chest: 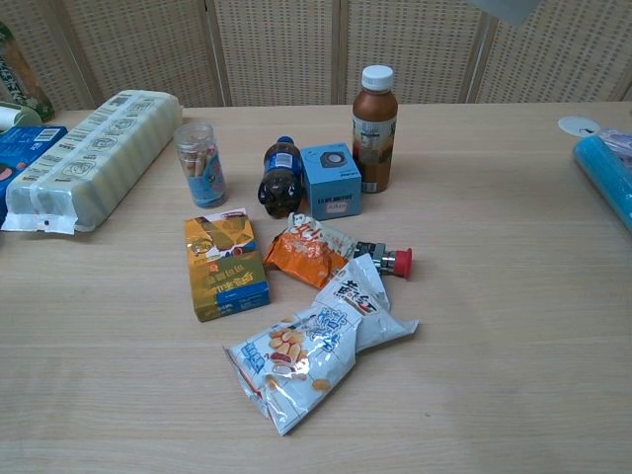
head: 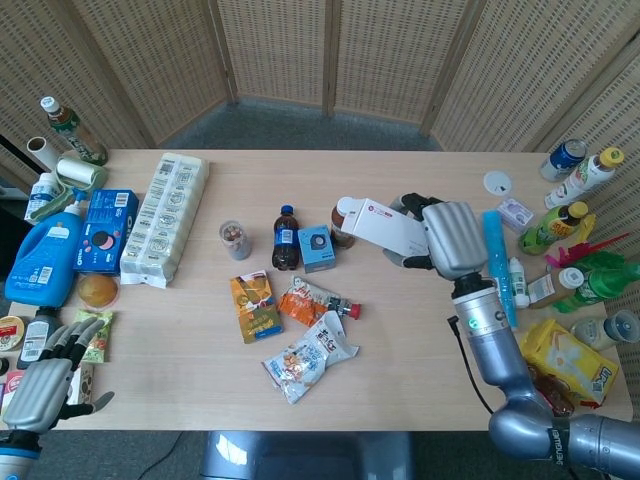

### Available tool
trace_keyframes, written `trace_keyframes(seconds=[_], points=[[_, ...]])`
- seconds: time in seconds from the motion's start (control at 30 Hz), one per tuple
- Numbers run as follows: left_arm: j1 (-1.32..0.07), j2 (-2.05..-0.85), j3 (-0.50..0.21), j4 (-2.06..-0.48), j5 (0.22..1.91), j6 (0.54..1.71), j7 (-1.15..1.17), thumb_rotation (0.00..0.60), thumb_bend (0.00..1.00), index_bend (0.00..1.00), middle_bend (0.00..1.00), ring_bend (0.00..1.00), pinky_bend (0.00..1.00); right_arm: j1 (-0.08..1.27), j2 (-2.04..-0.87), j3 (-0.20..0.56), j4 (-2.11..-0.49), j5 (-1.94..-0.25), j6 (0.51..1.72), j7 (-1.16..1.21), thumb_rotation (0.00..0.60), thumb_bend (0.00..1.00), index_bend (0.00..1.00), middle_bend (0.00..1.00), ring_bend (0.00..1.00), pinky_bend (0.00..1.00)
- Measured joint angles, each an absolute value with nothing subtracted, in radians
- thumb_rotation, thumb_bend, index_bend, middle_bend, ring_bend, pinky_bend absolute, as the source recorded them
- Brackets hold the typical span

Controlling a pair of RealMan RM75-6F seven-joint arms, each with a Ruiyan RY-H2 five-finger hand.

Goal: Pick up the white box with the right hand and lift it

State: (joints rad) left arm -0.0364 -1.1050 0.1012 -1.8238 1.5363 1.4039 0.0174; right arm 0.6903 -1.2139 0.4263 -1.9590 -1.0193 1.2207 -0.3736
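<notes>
In the head view my right hand (head: pixel 447 238) grips the white box (head: pixel 388 229) by its right end and holds it well above the table, tilted, over the brown bottle (head: pixel 340 222). In the chest view only a sliver of the white box (chest: pixel 509 8) shows at the top edge; the hand itself is out of that frame. My left hand (head: pixel 45 385) hangs at the near left corner of the table with fingers spread and nothing in it.
On the table (head: pixel 400 340) left of the lifted box stand a small blue box (chest: pixel 331 180), a cola bottle (chest: pixel 281 176) and a clear jar (chest: pixel 199 163). Snack packets (chest: pixel 316 346) lie nearer. A blue tube (head: pixel 497 268) and several bottles crowd the right edge.
</notes>
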Motion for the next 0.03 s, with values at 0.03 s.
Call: trace_keyframes(seconds=[0.03], points=[[-0.038, -1.106, 0.100, -1.823, 1.536, 1.402, 0.017, 0.600, 0.22, 0.04, 0.02, 0.00, 0.00, 0.691, -1.211, 0.426, -1.967, -1.017, 1.226, -0.380, 0.600, 0.19, 0.68, 0.93, 0.62, 0.72]])
